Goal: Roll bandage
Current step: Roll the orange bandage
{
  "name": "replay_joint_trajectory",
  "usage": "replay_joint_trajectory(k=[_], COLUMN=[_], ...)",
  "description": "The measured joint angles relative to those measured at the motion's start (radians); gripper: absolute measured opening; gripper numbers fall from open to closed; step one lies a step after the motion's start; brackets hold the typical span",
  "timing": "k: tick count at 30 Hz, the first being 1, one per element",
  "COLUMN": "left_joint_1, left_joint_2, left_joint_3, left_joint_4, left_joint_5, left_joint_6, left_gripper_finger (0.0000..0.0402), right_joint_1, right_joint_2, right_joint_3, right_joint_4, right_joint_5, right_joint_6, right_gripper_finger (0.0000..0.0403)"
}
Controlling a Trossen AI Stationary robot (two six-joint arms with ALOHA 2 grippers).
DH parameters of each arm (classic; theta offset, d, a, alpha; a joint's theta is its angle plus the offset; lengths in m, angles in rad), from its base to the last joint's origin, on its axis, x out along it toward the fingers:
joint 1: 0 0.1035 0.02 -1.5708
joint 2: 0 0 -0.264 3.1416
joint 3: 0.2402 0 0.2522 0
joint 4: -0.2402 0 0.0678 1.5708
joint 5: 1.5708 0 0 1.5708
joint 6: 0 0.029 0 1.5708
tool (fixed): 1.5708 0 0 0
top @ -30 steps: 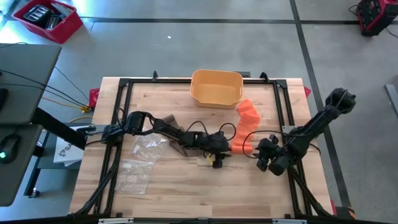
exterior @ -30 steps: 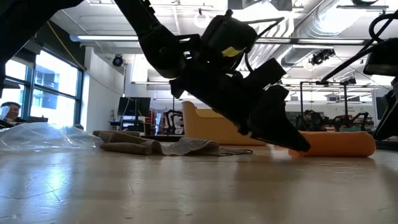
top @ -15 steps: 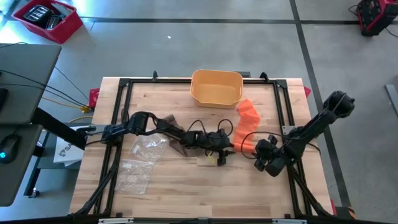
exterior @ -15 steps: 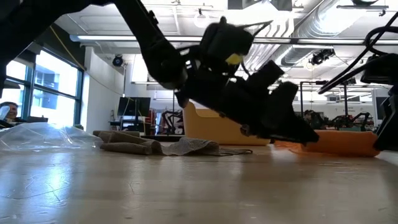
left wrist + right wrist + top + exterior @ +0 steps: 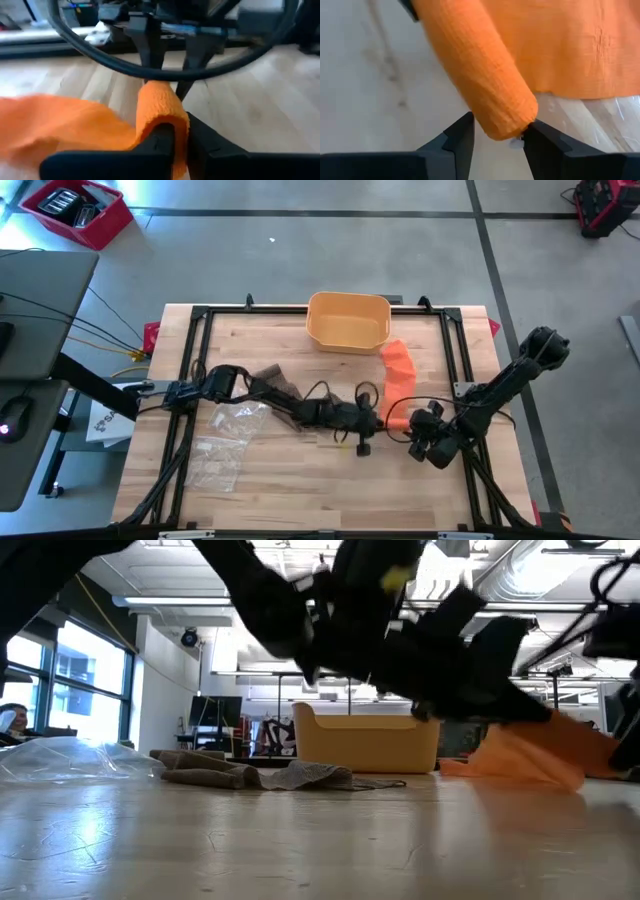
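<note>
Two grippers: both meet at the rolled end of the bandage, right of centre in the high view.
Bandage (image 5: 398,376): orange strip lying on the table, running from just below the yellow bin down toward the grippers; its lower end is rolled up.
Rolled end (image 5: 159,112): upright fold of orange fabric between the left fingers; in the right wrist view the roll (image 5: 479,70) slants down to the right fingers.
Left gripper (image 5: 372,421): centre of the high view, arm reaching in from the left edge of the table; fingers (image 5: 159,142) pressed together on the rolled end, pinching it.
Right gripper (image 5: 412,434): lower right of the table in the high view; fingers (image 5: 461,137) spread, one on each side of the roll's tip, with the tip just at their inner faces.
Yellow bin (image 5: 348,321): upper centre of the table, apart from both grippers.
Clear plastic bag (image 5: 226,435): lower left area of the table.
Grey cloth (image 5: 250,774): left of centre in the low view, lying flat on the table.
Table (image 5: 290,480): light wood, dark frame along its edges.
</note>
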Motion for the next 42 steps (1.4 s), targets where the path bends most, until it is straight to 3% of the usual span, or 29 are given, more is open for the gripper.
replay_joint_trajectory(k=[5, 11, 18, 25, 28, 32, 38, 42], left_joint_1=[-0.063, -0.13, -0.207, -0.228, -0.241, -0.263, -0.33, -0.364], left_joint_2=[-0.084, -0.249, -0.386, -0.442, -0.459, -0.463, -0.43, -0.405], left_joint_3=[0.0, 0.001, 0.0, -0.001, -0.001, 0.005, 0.142, 0.22], left_joint_4=[-0.065, -0.209, -0.258, -0.29, -0.23, -0.087, -0.069, -0.074], left_joint_5=[-0.214, -0.391, -0.521, -0.531, -0.518, -0.422, -0.415, -0.434], left_joint_6=[0.118, 0.129, 0.155, 0.086, 0.095, 0.106, 0.183, 0.281], left_gripper_finger=[0.0013, 0.0006, 0.0005, 0.0004, 0.0004, 0.0004, 0.0004, 0.0004], right_joint_1=[0.021, 0.062, 0.142, 0.204, 0.236, 0.283, 0.357, 0.401], right_joint_2=[0.0, 0.0, -0.002, -0.041, -0.056, -0.064, -0.06, -0.045], right_joint_3=[0.163, 0.419, 0.59, 0.505, 0.433, 0.387, 0.377, 0.377], right_joint_4=[-0.211, -0.458, -0.572, -0.555, -0.539, -0.508, -0.402, -0.323], right_joint_5=[-0.034, -0.186, -0.145, -0.055, -0.031, 0.046, 0.151, 0.167], right_joint_6=[-0.004, -0.064, -0.147, -0.117, -0.052, 0.072, 0.12, 0.12], right_gripper_finger=[0.0125, 0.0112, 0.0112, 0.0112, 0.0112, 0.0112, 0.0112, 0.0112])
